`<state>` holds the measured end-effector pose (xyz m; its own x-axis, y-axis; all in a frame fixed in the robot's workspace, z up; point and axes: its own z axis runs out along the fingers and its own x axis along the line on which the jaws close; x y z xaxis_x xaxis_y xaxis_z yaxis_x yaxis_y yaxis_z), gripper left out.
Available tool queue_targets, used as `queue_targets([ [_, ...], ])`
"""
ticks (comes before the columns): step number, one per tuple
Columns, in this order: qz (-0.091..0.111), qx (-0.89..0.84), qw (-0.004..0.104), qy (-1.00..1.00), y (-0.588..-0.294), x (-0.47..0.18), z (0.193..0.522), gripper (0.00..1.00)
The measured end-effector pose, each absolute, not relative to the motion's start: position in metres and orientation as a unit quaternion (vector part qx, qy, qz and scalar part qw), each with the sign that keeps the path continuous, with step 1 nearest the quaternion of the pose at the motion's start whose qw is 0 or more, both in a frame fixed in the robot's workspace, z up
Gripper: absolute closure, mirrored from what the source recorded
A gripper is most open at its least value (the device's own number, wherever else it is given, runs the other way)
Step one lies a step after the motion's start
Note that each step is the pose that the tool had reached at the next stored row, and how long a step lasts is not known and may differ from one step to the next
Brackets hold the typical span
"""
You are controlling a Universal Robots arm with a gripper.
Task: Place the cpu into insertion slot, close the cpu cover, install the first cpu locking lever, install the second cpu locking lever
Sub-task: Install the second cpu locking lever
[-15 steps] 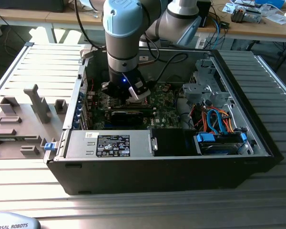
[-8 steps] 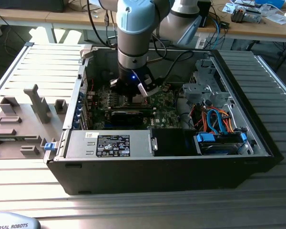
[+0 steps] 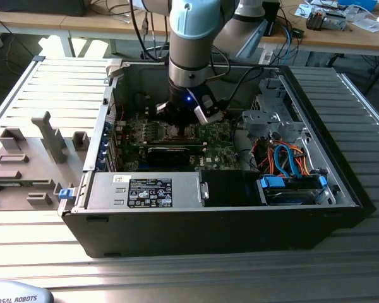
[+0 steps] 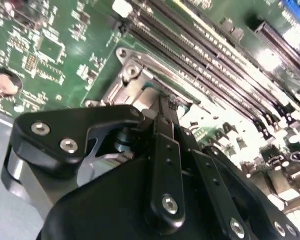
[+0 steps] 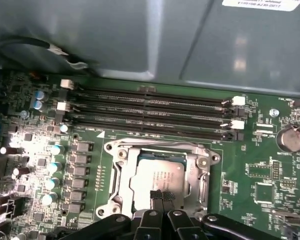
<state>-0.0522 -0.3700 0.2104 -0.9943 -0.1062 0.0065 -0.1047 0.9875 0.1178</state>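
Pincer (image 5: 158,198) fingers together over the cpu (image 5: 160,176), inside the computer case (image 3: 215,227) on a slatted metal table (image 3: 63,82).

The end effector (image 5: 159,199) hides the near edge of the cpu (image 5: 157,175).

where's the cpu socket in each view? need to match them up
Exterior view: socket mid-board, right under the claw.
First wrist view: socket with the cpu seated in it, just beyond the fingertips.
Second wrist view: socket partly hidden behind the claw body.
Shared landmark: the long black memory slots beside the socket, in both wrist views.
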Motion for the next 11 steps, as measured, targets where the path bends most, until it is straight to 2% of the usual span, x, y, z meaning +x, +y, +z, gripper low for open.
queue_targets([
  [4,-0.040,0.053,0.007,-0.998,-0.358,-0.052,0.217,0.89],
  [8,-0.012,0.052,0.009,-0.999,-0.353,-0.052,0.226,0.89],
  [10,0.018,0.052,0.010,-0.998,-0.349,-0.052,0.232,0.89],
  [11,0.025,0.052,0.011,-0.998,-0.347,-0.052,0.234,0.89],
])
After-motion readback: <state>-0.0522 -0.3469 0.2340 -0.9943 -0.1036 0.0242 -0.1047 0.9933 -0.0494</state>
